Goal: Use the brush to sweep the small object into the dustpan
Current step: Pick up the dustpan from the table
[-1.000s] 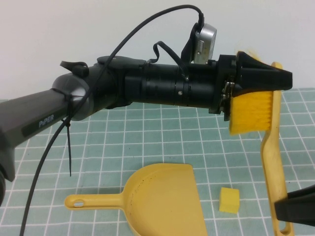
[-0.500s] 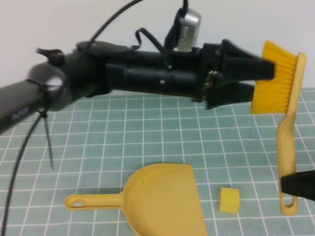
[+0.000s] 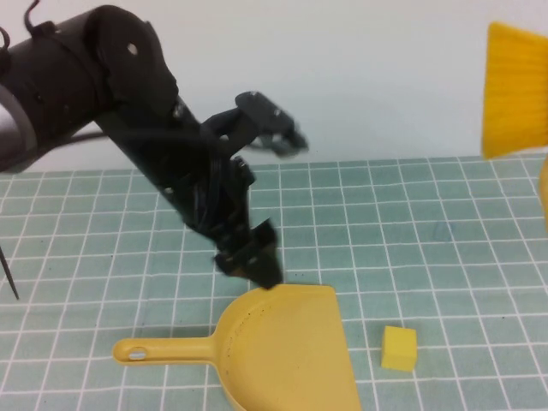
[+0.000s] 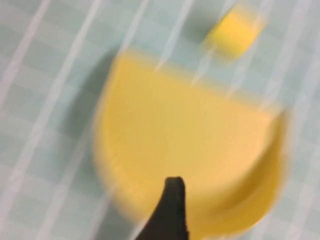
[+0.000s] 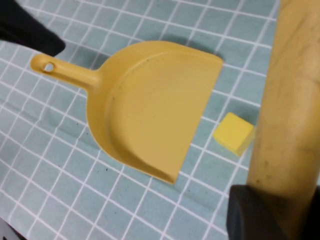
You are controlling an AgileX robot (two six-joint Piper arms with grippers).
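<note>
High view: the yellow dustpan [image 3: 282, 342] is lying at the lower centre of the frame on the green grid mat [image 3: 445, 257], with its handle pointing toward the lower left. The small yellow cube [image 3: 399, 348] is resting on the mat just beside the dustpan's right edge, apart from it. The left gripper [image 3: 257, 261] is being moved well above the mat near the centre of the frame, its dark tip high above the dustpan, not touching it. The cube is lying to the lower right of that tip, well clear of it. In the blurred left wrist view only one dark fingertip [image 4: 170, 210] is being shown over the dustpan [image 4: 190, 155], but the left fingers are fully open. The brush [image 3: 514, 90] is being carried high at the upper right edge, bristles facing left. In the right wrist view its pale handle [image 5: 287, 110] is being clamped by the right gripper [image 5: 270, 212] at the lower right, with the cube [image 5: 233, 133] lying between the handle and the dustpan [image 5: 150, 110].
</note>
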